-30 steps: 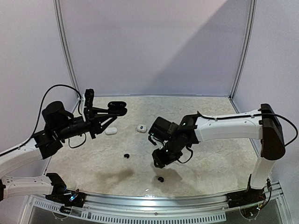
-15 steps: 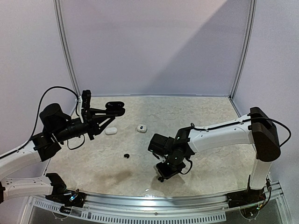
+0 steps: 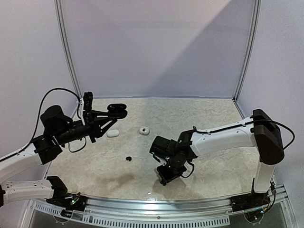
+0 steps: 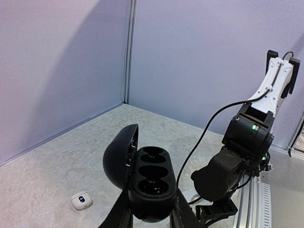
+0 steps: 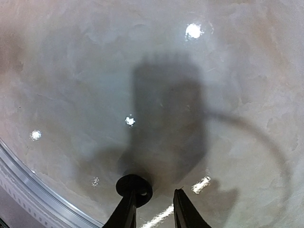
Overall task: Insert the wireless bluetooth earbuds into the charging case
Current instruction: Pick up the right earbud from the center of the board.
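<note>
My left gripper [image 3: 110, 115] is shut on a black charging case [image 3: 117, 109] and holds it above the table's left side. Its lid is swung open, and in the left wrist view the charging case [image 4: 150, 180] shows dark wells with nothing in them. My right gripper [image 3: 165, 179] points down at the table near the front edge. A black earbud [image 5: 142, 183] lies at the tip of its left finger [image 5: 129, 209]. The jaws stand slightly apart, with bare table between them. A second black earbud [image 3: 128, 158] lies left of centre.
A small white case [image 3: 143, 130] with a blue light lies mid-table, also seen as the white case [image 4: 81, 200] in the left wrist view. Another white pebble-like case [image 3: 113, 133] lies under my left gripper. The table's metal front rail [image 5: 28, 183] runs close to my right gripper.
My right arm has dropped toward the front edge onto the black earbud, and its jaws have narrowed. The left arm drew back slightly with the case and then held still.
</note>
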`<state>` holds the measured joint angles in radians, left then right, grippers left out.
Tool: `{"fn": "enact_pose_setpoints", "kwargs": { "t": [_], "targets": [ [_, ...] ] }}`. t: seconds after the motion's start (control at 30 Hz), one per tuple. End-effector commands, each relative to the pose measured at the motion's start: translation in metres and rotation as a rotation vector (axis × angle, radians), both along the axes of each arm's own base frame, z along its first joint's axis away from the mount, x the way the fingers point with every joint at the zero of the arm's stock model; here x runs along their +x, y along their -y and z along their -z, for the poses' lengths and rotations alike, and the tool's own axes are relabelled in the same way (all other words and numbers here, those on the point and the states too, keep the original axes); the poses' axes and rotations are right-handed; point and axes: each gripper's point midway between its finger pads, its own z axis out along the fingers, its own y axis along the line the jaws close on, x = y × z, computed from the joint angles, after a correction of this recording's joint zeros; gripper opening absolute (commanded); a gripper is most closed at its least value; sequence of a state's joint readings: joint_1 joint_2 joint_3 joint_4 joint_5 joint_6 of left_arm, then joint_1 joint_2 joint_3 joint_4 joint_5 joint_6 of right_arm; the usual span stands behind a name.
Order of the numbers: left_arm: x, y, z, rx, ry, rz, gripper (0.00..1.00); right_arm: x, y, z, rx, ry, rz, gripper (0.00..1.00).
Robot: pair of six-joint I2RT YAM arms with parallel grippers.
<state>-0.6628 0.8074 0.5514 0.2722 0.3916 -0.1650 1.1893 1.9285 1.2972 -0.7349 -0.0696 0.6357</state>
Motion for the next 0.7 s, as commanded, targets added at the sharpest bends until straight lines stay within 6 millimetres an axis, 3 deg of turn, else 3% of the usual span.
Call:
{"fn": "enact_pose_setpoints", "kwargs": {
  "t": [0.0, 0.13, 0.37, 0.67],
  "targets": [
    [-0.001, 0.003, 0.003, 0.015, 0.010, 0.008, 0.00, -0.007, -0.001, 0.019, -0.029, -0.036, -0.038, 0.27],
    [0.000, 0.003, 0.003, 0.019, 0.012, 0.007, 0.00, -0.010, 0.000, 0.023, -0.030, -0.049, -0.047, 0.26],
    [-0.001, 0.002, 0.005, 0.034, 0.020, 0.005, 0.00, -0.018, -0.004, 0.025, -0.010, -0.077, -0.069, 0.12],
    [-0.001, 0.002, 0.006, 0.047, 0.030, 0.004, 0.00, -0.027, -0.002, 0.028, -0.010, -0.115, -0.099, 0.04]
  ]
}}
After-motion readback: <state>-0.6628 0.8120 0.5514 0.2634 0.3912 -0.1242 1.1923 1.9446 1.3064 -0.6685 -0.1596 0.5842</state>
